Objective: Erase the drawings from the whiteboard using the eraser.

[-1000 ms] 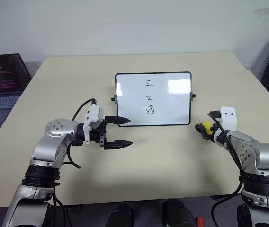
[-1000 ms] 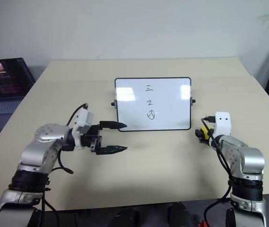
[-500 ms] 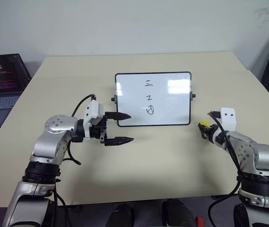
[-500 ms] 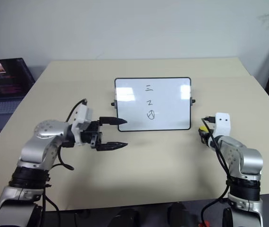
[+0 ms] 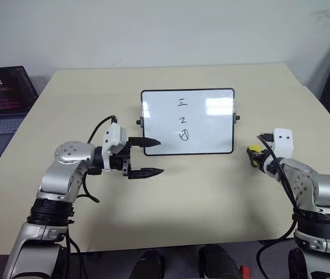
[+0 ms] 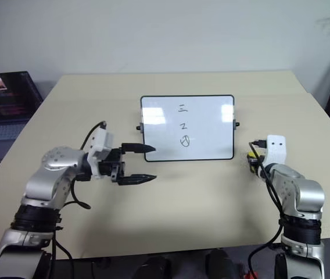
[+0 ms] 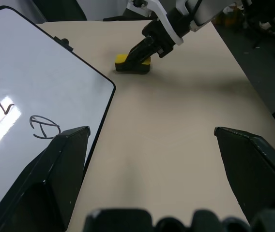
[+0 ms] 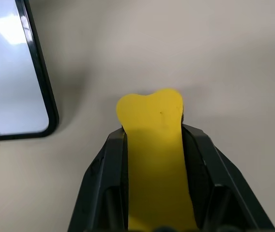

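Beige table (image 5: 211,192): right pincer (image 8: 154,137) clamps the eraser (image 8: 152,121); left pincer (image 5: 147,157) gapes beside the whiteboard (image 5: 211,139).

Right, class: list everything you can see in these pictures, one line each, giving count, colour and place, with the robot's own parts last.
table: one, beige, under everything.
whiteboard: one, white with black frame, table centre.
drawings: three, black, in a column on the whiteboard.
eraser: one, yellow, right of the whiteboard, clamped in the right tool.
laptop: one, dark, screen lit, off the table's left edge.
left tool: one, black, open, at the whiteboard's lower left corner.
right tool: one, black, shut on the eraser.
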{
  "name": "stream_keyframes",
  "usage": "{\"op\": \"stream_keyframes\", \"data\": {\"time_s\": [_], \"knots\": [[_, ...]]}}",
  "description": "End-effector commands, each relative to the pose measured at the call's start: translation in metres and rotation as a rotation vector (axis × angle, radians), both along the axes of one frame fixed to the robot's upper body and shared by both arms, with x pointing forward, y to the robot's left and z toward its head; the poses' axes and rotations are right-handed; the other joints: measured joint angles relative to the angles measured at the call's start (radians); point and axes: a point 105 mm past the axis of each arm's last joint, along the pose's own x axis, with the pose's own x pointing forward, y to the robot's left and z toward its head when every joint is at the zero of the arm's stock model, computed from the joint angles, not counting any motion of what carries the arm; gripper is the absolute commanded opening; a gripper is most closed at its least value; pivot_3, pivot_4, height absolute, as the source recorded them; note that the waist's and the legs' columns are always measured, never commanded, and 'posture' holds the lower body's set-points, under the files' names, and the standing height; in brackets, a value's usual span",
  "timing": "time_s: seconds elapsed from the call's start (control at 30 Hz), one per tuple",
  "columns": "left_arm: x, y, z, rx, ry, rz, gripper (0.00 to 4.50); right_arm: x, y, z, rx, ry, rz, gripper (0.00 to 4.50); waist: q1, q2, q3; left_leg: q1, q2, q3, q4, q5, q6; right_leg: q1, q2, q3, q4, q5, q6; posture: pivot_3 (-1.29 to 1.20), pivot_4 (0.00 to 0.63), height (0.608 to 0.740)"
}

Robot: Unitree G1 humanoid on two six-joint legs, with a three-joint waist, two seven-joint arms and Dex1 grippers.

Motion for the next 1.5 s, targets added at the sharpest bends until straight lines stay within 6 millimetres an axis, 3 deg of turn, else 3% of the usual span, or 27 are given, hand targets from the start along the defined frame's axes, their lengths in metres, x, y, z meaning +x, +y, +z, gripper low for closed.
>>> {"op": "stream_keyframes", "data": {"time_s": [0.03, 0.2, 0.43, 0.7, 1.03, 1.5], "knots": [[0.010, 0.007, 0.010, -0.028, -0.078, 0.105, 4.50, 0.013, 0.013, 0.033, -0.050, -0.156, 0.075, 1.20, -0.001, 0.000, 0.000, 0.000, 0.000, 0.000, 0.000, 0.000, 0.000, 0.000, 0.000, 0.000, 0.000, 0.000, 0.000, 0.00, 0.150, 0.740], [0.013, 0.006, 0.000, -0.061, -0.087, 0.195, 4.50, 0.024, 0.036, 0.054, -0.056, -0.267, 0.153, 1.20, 0.000, 0.000, 0.000, 0.000, 0.000, 0.000, 0.000, 0.000, 0.000, 0.000, 0.000, 0.000, 0.000, 0.000, 0.000, 0.00, 0.150, 0.740], [0.034, 0.007, -0.011, -0.116, -0.150, 0.441, 4.50, 0.038, 0.065, 0.076, -0.056, -0.384, 0.212, 1.20, 0.003, 0.000, 0.000, 0.000, 0.000, 0.000, 0.001, 0.000, 0.000, -0.001, -0.002, 0.000, 0.000, 0.000, 0.000, 0.00, 0.150, 0.740], [0.042, -0.001, -0.019, -0.185, -0.183, 0.564, 4.50, 0.055, 0.091, 0.096, -0.038, -0.477, 0.240, 1.20, 0.003, 0.000, 0.000, -0.001, 0.000, 0.000, 0.000, 0.000, 0.000, -0.002, -0.002, 0.000, 0.001, 0.000, 0.000, 0.00, 0.150, 0.740], [0.038, -0.010, -0.030, -0.200, -0.153, 0.575, 4.50, 0.072, 0.118, 0.120, -0.038, -0.583, 0.292, 1.20, 0.001, 0.000, 0.000, -0.001, 0.000, 0.001, 0.000, 0.000, 0.000, -0.003, -0.002, 0.001, 0.002, 0.001, 0.000, 0.00, 0.150, 0.740], [0.039, -0.012, -0.031, -0.228, -0.154, 0.563, 4.50, 0.079, 0.149, 0.138, -0.015, -0.662, 0.355, 1.20, 0.001, 0.000, 0.000, -0.001, 0.000, 0.001, 0.000, 0.000, -0.001, -0.004, -0.002, 0.001, 0.002, 0.001, 0.000, 0.00, 0.150, 0.740]]}}
